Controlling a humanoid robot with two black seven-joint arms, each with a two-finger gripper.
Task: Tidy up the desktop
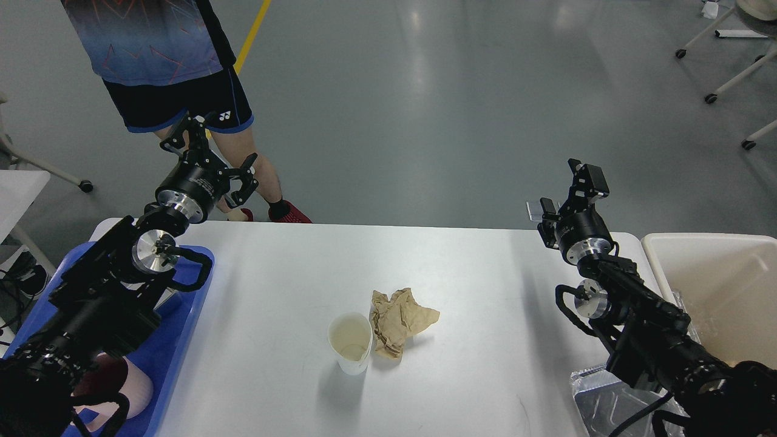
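Observation:
The white desktop [485,273] fills the lower middle of the head view. A white paper cup [351,341] stands upright near its centre. A crumpled brown paper [400,318] lies touching the cup's right side. My left gripper [212,150] hangs above the far left corner of the desktop, its fingers spread, open and empty. My right gripper [566,189] is raised above the far right part of the desktop, open and empty. Both grippers are well away from the cup and the paper.
A blue tray [182,328] sits on the left edge under my left arm and holds a dark red and pink bowl [124,382]. A cream bin [710,273] stands at the right. A foil container [598,397] lies at the front right. A person [176,67] stands behind the far left corner.

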